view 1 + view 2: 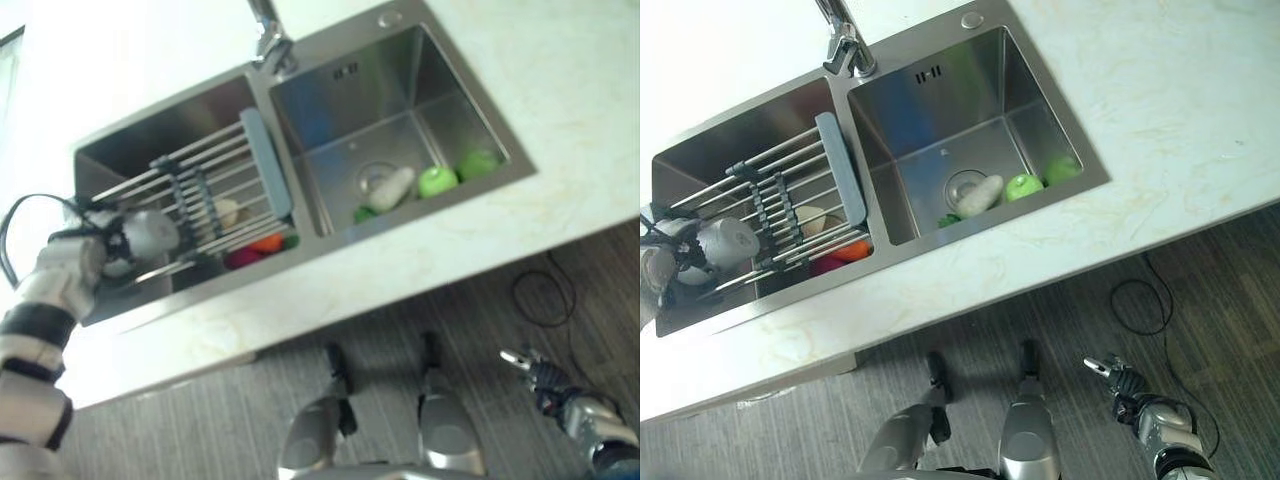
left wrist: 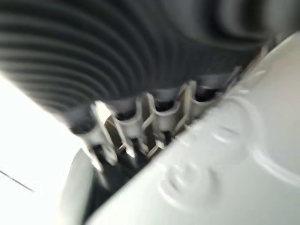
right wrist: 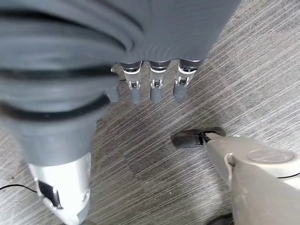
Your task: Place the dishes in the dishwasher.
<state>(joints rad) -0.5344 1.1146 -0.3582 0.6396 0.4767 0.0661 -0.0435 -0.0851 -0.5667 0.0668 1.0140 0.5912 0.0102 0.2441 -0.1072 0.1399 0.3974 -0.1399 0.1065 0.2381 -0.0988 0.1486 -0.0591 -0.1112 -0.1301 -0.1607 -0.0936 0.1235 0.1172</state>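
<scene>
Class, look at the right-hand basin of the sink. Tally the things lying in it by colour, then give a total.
Bright green round thing: 1
Whitish thing: 1
Small dark green piece: 1
Total in the right basin: 3

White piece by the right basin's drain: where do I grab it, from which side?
Likely its raised end, from straight above with the free right hand. The white piece lies tilted at the basin's drain, green items tight beside it, so a side approach is blocked.
</scene>
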